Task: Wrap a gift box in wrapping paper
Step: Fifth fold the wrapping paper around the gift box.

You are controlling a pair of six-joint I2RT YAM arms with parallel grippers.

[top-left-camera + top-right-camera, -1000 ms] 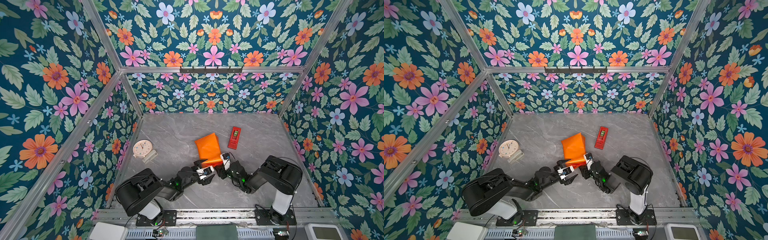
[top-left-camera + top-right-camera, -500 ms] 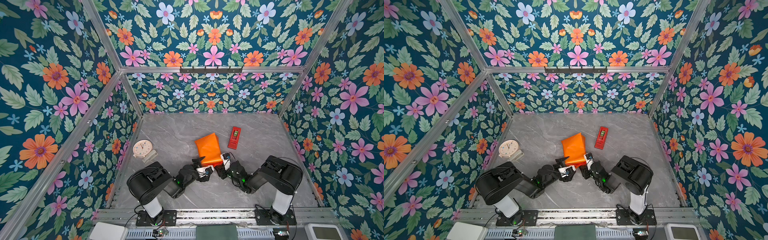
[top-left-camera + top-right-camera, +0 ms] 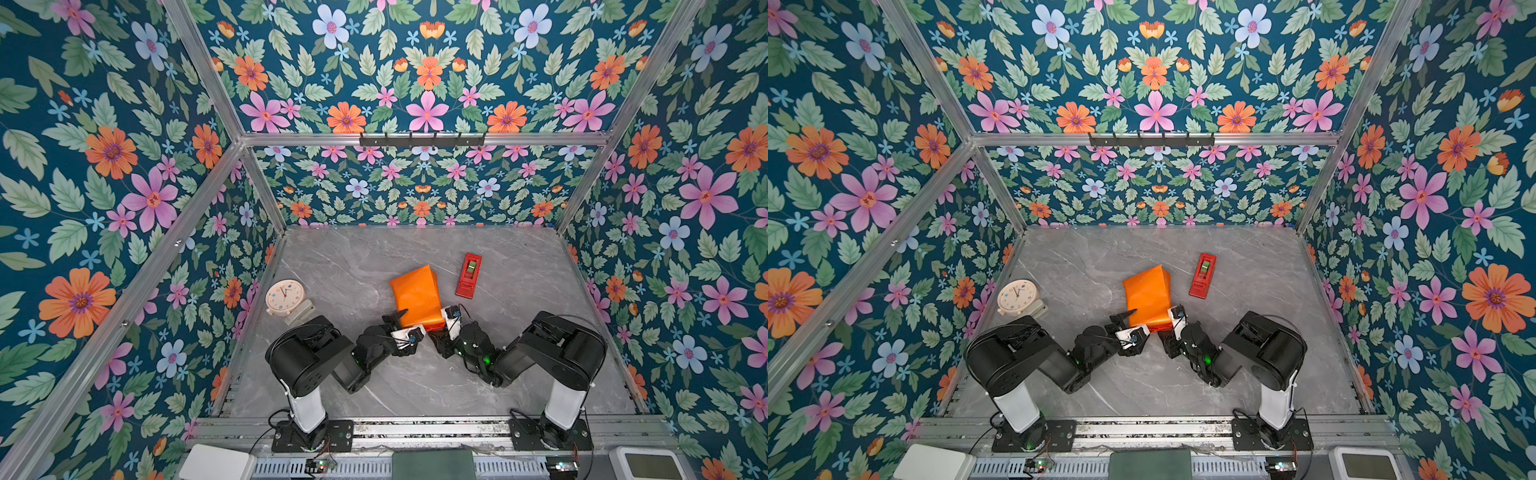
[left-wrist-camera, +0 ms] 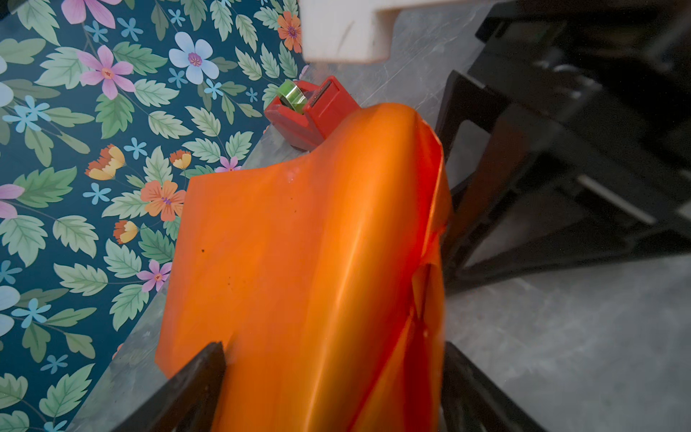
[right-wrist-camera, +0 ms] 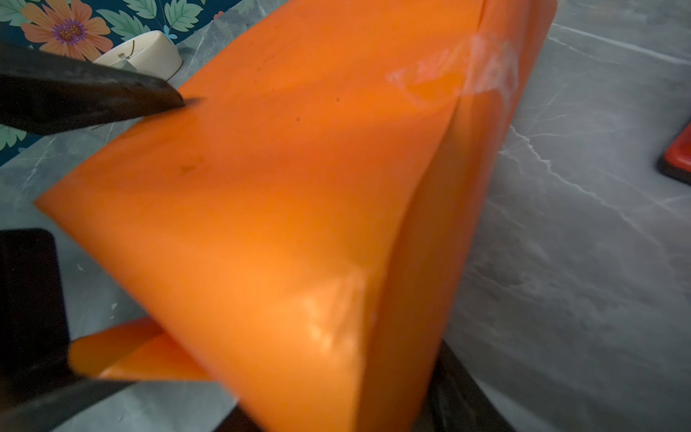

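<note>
Wrapping paper [image 3: 415,293] hides the gift box on the counter [image 3: 353,257]; left pincer [image 4: 332,348] wide astride its near end; right pincer's [image 5: 246,336] grip I cannot tell; crease the loose flap [image 5: 131,355] flat before taping.

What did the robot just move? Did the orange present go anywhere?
The left arm swung inward and pushed the left claw forward, so one finger now reaches over the near edge of the wrapping paper. I saw nothing picked up or let go. The paper, the right claw at its near corner, the red tape dispenser and the clock stayed put.
</note>
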